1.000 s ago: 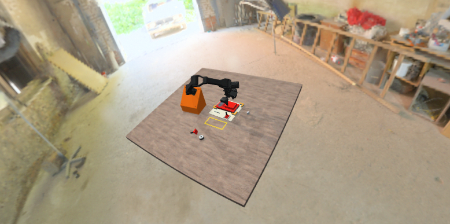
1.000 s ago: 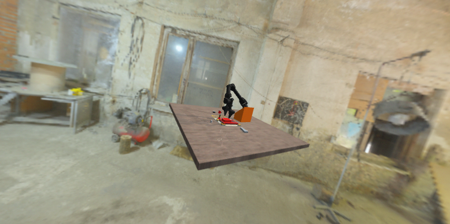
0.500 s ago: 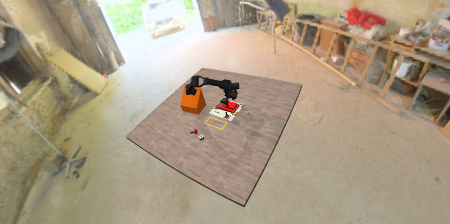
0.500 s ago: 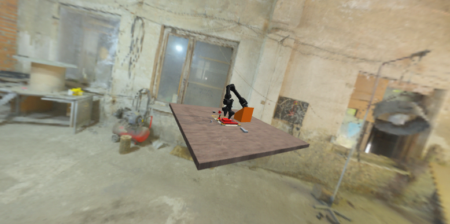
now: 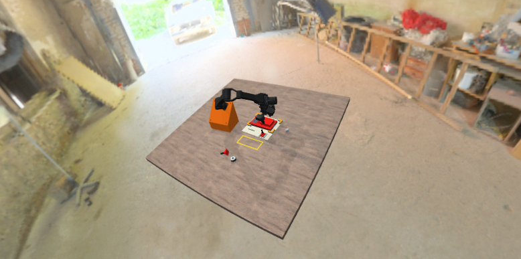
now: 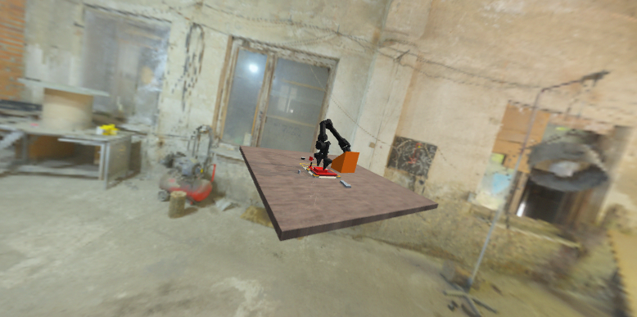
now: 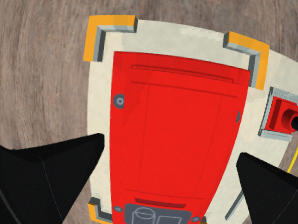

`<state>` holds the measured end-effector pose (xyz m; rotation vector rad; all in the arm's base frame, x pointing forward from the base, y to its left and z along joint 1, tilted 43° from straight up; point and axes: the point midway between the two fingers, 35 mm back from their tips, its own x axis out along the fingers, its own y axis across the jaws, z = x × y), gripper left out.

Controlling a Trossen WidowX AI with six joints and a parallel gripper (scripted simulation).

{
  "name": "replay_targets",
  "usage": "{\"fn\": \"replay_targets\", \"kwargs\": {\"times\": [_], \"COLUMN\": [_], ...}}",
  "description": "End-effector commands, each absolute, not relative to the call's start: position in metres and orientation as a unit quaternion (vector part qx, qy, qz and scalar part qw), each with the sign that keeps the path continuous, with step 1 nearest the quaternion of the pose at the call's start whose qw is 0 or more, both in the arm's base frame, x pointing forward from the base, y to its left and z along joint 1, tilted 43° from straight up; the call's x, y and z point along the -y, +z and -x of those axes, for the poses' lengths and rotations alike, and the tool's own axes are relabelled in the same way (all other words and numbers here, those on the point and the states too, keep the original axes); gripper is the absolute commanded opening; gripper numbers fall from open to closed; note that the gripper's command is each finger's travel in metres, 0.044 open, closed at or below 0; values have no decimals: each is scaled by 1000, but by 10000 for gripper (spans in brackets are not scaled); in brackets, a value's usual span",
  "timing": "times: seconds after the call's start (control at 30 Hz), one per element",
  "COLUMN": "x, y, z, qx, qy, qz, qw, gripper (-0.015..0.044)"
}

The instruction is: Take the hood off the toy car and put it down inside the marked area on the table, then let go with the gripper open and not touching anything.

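The toy car's red hood (image 5: pixel 268 121) (image 7: pixel 175 125) lies flat on a cream board (image 5: pixel 248 134) (image 7: pixel 175 35); a dark grey panel (image 7: pixel 155 214) shows at its lower end in the wrist view. My gripper (image 5: pixel 260 118) (image 7: pixel 173 152) is open and empty, over the hood. In the wrist view its fingertips stand on either side of the red hood, the left one nearer its edge; I cannot tell their exact height. The marked area, a yellow outline (image 5: pixel 247 146) (image 7: pixel 294 161), lies on the table beside the board and holds nothing.
Orange corner brackets (image 7: pixel 111 22) surround the car. A red piece with a black knob (image 5: pixel 262 134) (image 7: pixel 280 117) stands on the board. Another red-and-black piece (image 5: pixel 226 152) and a wheel (image 5: pixel 233 158) lie beyond the outline. A grey bar (image 6: pixel 345 183) and small grey piece (image 5: pixel 287 130) lie nearby.
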<state>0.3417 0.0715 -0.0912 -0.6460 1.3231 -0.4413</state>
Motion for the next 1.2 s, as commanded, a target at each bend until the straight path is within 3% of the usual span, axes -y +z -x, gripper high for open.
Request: {"fn": "replay_targets", "kwargs": {"times": [0.0, 1.17], "x": [-69, -58], "y": [-93, -105], "z": [-340, -344], "qx": [-599, -599], "qy": [-201, -201], "qz": [296, 296], "qw": [717, 717], "gripper": [440, 440]}}
